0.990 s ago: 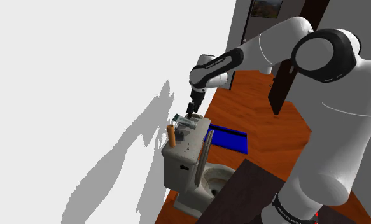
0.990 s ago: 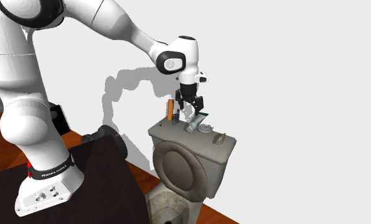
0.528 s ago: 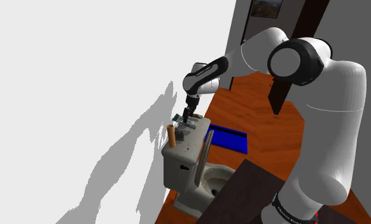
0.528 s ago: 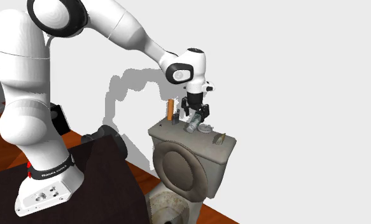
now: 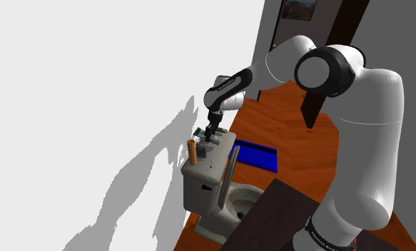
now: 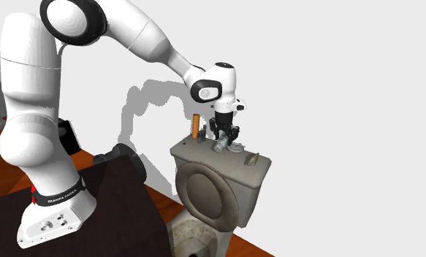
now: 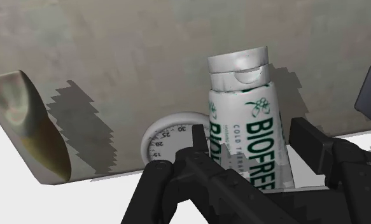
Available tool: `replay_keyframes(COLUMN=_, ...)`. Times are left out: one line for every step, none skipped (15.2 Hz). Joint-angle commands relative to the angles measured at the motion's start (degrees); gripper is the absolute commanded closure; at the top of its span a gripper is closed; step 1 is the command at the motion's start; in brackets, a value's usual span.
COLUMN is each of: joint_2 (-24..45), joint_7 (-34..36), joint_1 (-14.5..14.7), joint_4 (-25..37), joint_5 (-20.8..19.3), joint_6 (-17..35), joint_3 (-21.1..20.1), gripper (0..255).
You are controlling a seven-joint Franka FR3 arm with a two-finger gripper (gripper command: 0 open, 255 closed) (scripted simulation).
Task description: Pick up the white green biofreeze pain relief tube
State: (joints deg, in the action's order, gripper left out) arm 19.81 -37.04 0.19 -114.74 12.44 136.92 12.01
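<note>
My pincer (image 7: 251, 153) stood open, its fingers either side of the tube (image 7: 244, 108), not yet clasping it. The tube lay flat on the toilet tank (image 7: 114, 51), its long axis running straight away from the pincer, cap foremost. A round dial (image 7: 168, 137) sat just beside it; I judged a straight lift unobstructed.
</note>
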Motion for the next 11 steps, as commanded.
replay_keyframes(joint_2=0.0, joint_7=0.0, joint_1=0.0, joint_4=0.0, joint_5=0.0, joint_6=0.1, joint_3=0.0, gripper=255)
replay_keyframes(joint_2=0.0, joint_7=0.0, joint_1=0.0, joint_4=0.0, joint_5=0.0, joint_6=0.1, joint_3=0.0, gripper=255)
replay_keyframes(joint_2=0.0, joint_7=0.0, joint_1=0.0, joint_4=0.0, joint_5=0.0, joint_6=0.1, joint_3=0.0, gripper=255)
replay_keyframes(joint_2=0.0, joint_7=0.0, joint_1=0.0, joint_4=0.0, joint_5=0.0, joint_6=0.1, joint_3=0.0, gripper=255)
replay_keyframes(joint_2=0.0, joint_7=0.0, joint_1=0.0, joint_4=0.0, joint_5=0.0, joint_6=0.1, joint_3=0.0, gripper=255)
replay_keyframes(joint_2=0.0, joint_7=0.0, joint_1=0.0, joint_4=-0.1, joint_5=0.0, joint_6=0.1, joint_3=0.0, gripper=255)
replay_keyframes(joint_2=0.0, joint_7=0.0, joint_1=0.0, joint_4=0.0, joint_5=0.0, joint_6=0.1, joint_3=0.0, gripper=255)
replay_keyframes(joint_2=-0.5, joint_7=0.2, joint_1=0.1, joint_4=0.1, joint_5=-0.2, joint_6=-0.5, joint_3=0.1, gripper=255)
replay_keyframes(joint_2=-0.9, joint_7=0.4, joint_1=0.2, joint_4=0.2, joint_5=-0.4, joint_6=-1.2, joint_3=0.2, gripper=255)
replay_keyframes(joint_2=-1.4, joint_7=0.6, joint_1=0.2, joint_4=0.4, joint_5=-0.7, joint_6=-1.8, joint_3=0.3, gripper=255)
replay_keyframes(joint_2=-1.9, joint_7=0.8, joint_1=0.3, joint_4=0.6, joint_5=-0.9, joint_6=-2.4, joint_3=0.4, gripper=255)
